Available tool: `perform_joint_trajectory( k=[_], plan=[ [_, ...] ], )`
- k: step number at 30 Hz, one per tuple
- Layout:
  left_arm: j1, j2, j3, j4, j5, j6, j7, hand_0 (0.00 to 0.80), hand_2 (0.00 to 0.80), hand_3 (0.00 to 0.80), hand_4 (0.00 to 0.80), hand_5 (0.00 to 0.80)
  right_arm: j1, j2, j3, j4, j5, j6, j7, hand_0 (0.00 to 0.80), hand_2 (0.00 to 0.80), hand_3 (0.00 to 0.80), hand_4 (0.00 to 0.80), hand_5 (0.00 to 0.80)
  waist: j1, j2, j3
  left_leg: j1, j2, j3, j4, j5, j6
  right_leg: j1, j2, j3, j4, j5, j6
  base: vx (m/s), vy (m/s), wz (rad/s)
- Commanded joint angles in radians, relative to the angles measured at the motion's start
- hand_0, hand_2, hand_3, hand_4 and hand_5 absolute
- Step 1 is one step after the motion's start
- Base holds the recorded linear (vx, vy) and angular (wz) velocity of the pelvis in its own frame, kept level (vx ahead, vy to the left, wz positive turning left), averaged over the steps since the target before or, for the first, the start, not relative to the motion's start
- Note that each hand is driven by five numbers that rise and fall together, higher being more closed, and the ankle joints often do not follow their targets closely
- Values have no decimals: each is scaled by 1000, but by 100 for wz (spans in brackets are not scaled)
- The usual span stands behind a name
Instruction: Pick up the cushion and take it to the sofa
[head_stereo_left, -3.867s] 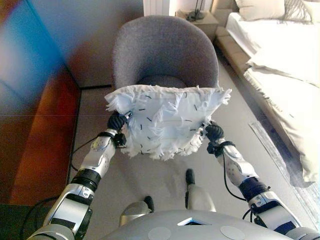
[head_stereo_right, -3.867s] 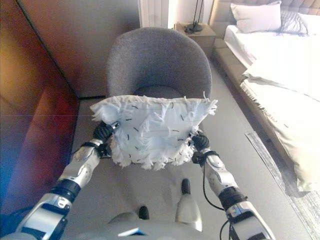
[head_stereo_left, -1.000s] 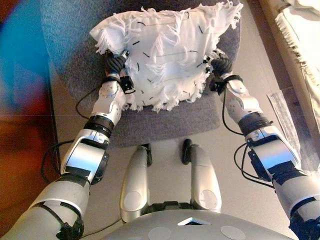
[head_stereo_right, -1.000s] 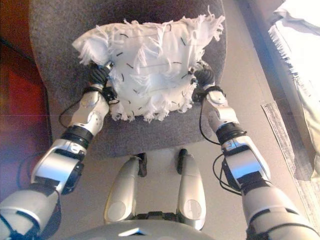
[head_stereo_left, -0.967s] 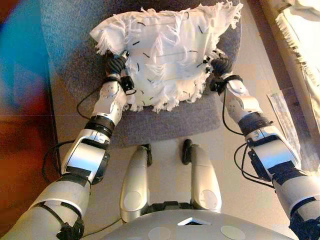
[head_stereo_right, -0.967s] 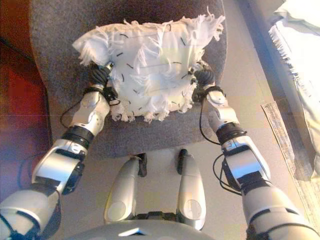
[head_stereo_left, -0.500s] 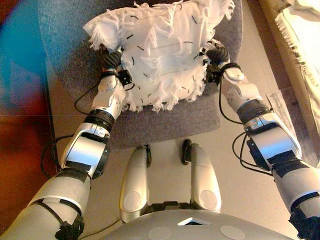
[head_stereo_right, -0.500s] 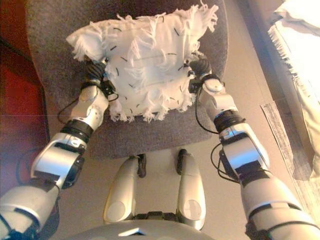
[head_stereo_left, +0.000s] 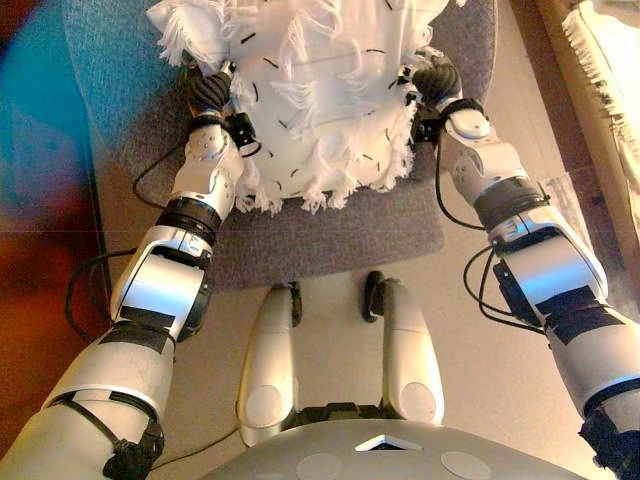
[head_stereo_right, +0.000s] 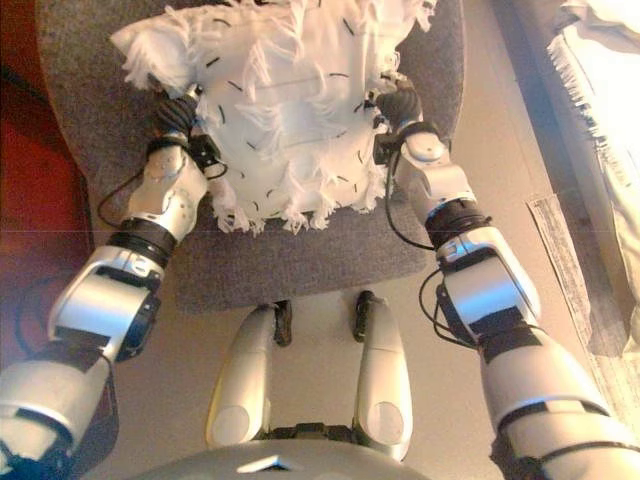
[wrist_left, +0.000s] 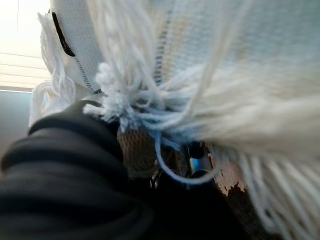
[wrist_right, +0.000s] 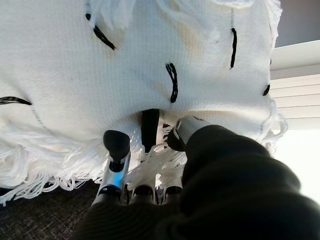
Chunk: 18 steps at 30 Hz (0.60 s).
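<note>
The cushion (head_stereo_left: 320, 90) is white with long fringe and short black stitches. It is held between my two hands over the seat of a grey upholstered chair (head_stereo_left: 320, 235), its lower fringe hanging onto the seat. My left hand (head_stereo_left: 212, 95) is against its left side; in the left wrist view the fringe (wrist_left: 225, 60) covers the fingers. My right hand (head_stereo_left: 437, 80) is against its right side. In the right wrist view the fingers (wrist_right: 150, 125) reach straight into the fringe under the cushion (wrist_right: 150, 60), with the thumb (wrist_right: 116, 145) standing apart.
The chair fills the space straight ahead, its front edge just past my legs. A bed with a cream cover (head_stereo_right: 600, 60) runs along the right, with a rug strip (head_stereo_right: 575, 270) on the floor beside it. A dark wooden panel (head_stereo_left: 40, 260) stands at the left.
Both arms have stretched forward, carrying the cushion farther over the chair seat. Since about four seconds ago the camera has come close to the chair and looks down on it.
</note>
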Motion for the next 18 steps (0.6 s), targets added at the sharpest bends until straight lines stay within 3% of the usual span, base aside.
perform_joint_trajectory(
  k=[1,7,10,11,12,13,18],
  plan=[
    [-159,-13,-45,-95,53,-135,-8,800,800,800,800,800,-122,51,40,-70,23,-63,22,800,800,800,800,800,17,35,-51,3,24,-17,26,-42,-39,77,-21,17,-110,57,32,83,-25,0],
    [-137,-14,-55,-53,33,-94,-53,800,800,800,800,800,-106,49,39,-29,17,-32,43,800,800,800,800,800,16,32,-60,-9,31,-18,51,-49,-42,66,-25,19,-84,49,30,82,-9,4],
    [-139,-18,-52,-24,-19,-3,-94,800,800,800,800,800,-106,55,39,15,13,14,60,800,800,800,800,800,14,33,-61,-21,35,-18,64,-50,-41,53,-29,21,-72,50,29,54,5,6],
    [-143,-18,-52,-4,-13,23,-102,800,800,800,800,800,-111,57,41,42,-6,20,64,417,417,417,417,417,13,34,-61,-25,37,-17,68,-48,-41,48,-29,22,-67,51,30,0,0,0],
    [-145,-18,-53,1,-12,24,-105,718,718,718,718,718,-114,57,43,49,-11,20,64,147,147,147,147,147,12,34,-62,-27,38,-16,68,-47,-41,45,-29,23,-65,51,30,0,0,0],
    [-149,-12,-58,12,-14,35,-98,0,0,0,0,0,-116,50,49,69,-11,15,68,0,0,0,0,0,10,34,-63,-25,40,-14,63,-44,-41,45,-29,23,-67,52,30,0,0,0],
    [-171,22,-73,63,9,22,-71,0,0,0,0,0,-118,37,45,112,-13,-23,23,0,0,0,0,0,6,35,-67,-6,45,-6,61,-51,-43,64,-34,21,-71,47,33,38,17,1]
  ],
)
